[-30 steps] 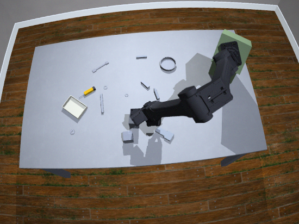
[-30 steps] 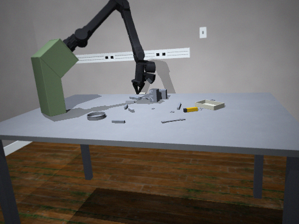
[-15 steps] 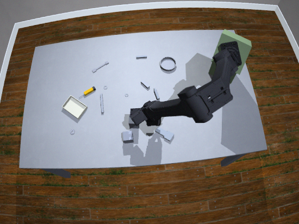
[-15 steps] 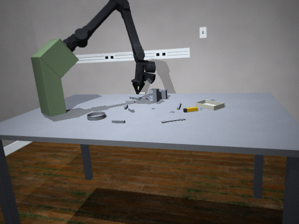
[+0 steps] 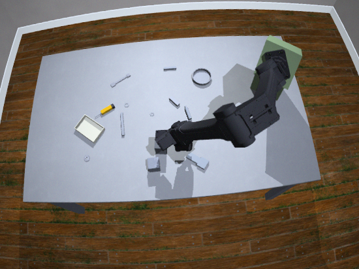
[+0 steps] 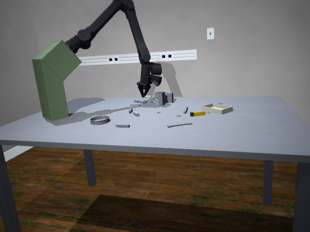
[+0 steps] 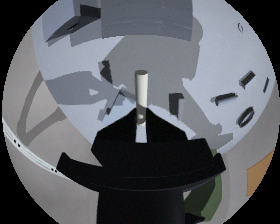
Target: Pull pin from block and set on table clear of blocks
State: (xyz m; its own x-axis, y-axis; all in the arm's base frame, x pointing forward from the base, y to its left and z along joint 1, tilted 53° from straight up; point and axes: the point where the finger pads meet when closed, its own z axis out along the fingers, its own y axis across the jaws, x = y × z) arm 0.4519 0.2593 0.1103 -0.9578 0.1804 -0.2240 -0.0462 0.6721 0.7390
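- Jaws clenched on the pin [image 7: 141,91], a short pale rod gripped at one end, with its free end poking out sideways from the fingertips.
- In the wrist view, no hole or block around that free end, only desk [image 6: 239,136] and shadow beneath it; judged to be fully out of its hole, so the extraction part looks done.
- In the exterior view, jaws pointing down, above the desk and just beside the tall block [image 6: 160,98], on its side toward the green pedestal [image 6: 52,83]; not touching the block as far as can be seen.
- Tall block standing upright, with a second block [image 6: 169,96] right next to it on the far side; cannot tell from these views which one carried the pin, or whether it has been nudged.
- Low flat grey pieces [image 6: 140,101] on the desk near the foot of the tall block, roughly under the jaws.
- Left to do, by judgement: carrying the pin away from the tall block and its neighbours, lowering it and letting go. Too close to the tall block for a release to count as well clear.
- Farther from the tall block, toward the near edge: a metal ring [image 6: 100,120], a yellow tool [image 6: 198,113] and a cream tray [image 6: 217,108], with open patches of desk between them as likely set-down spots.
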